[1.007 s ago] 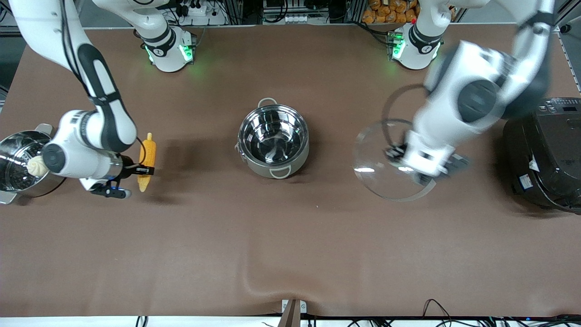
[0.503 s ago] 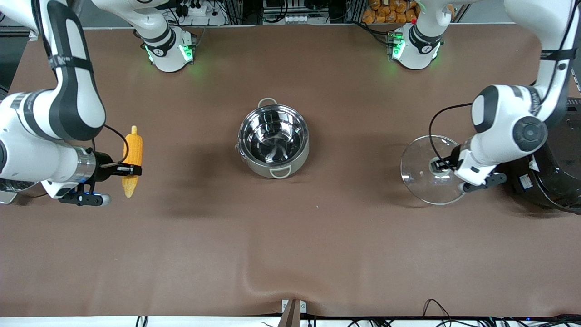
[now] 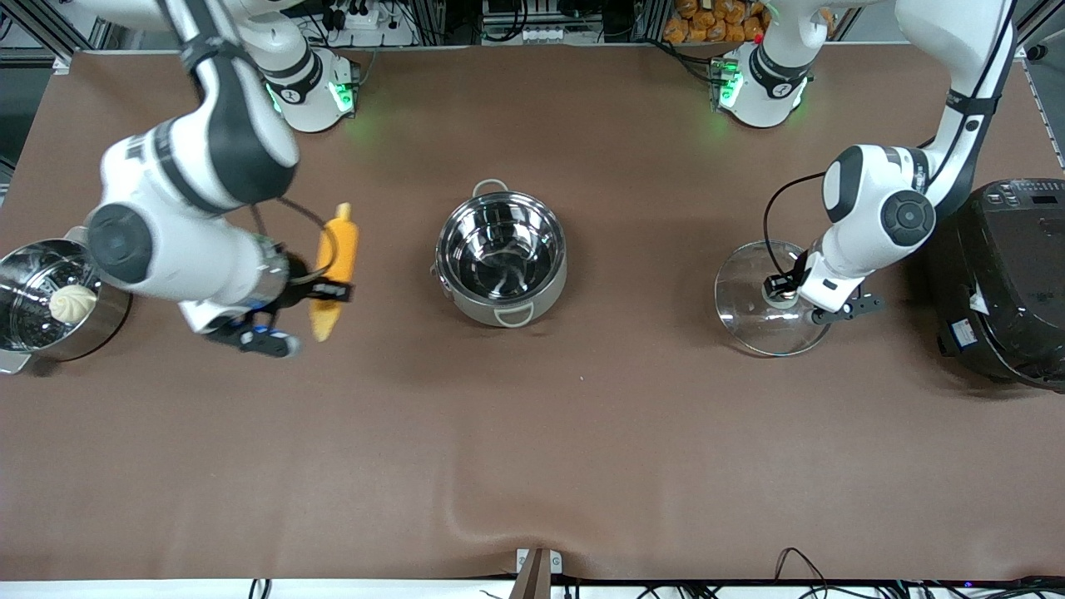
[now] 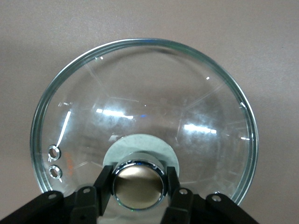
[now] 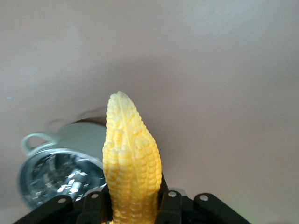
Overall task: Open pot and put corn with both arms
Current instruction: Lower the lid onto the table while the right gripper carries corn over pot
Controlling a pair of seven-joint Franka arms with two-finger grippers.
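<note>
The steel pot (image 3: 502, 258) stands open and empty at the table's middle; it also shows in the right wrist view (image 5: 60, 173). My right gripper (image 3: 326, 291) is shut on the yellow-orange corn (image 3: 334, 268) and holds it in the air over the table between the steamer pot and the pot. In the right wrist view the corn (image 5: 131, 158) stands up from between the jaws. My left gripper (image 3: 782, 290) is shut on the tan knob (image 4: 138, 185) of the glass lid (image 3: 764, 309), which is down at the table beside the rice cooker. The lid (image 4: 145, 107) fills the left wrist view.
A steel steamer pot (image 3: 25, 287) with a white bun (image 3: 73, 303) stands at the right arm's end of the table. A big black rice cooker (image 3: 1007, 283) stands at the left arm's end, close to the left arm's wrist.
My right gripper has carried the corn up and toward the open pot. My left gripper has brought the lid lower, toward the table, and away from the pot.
</note>
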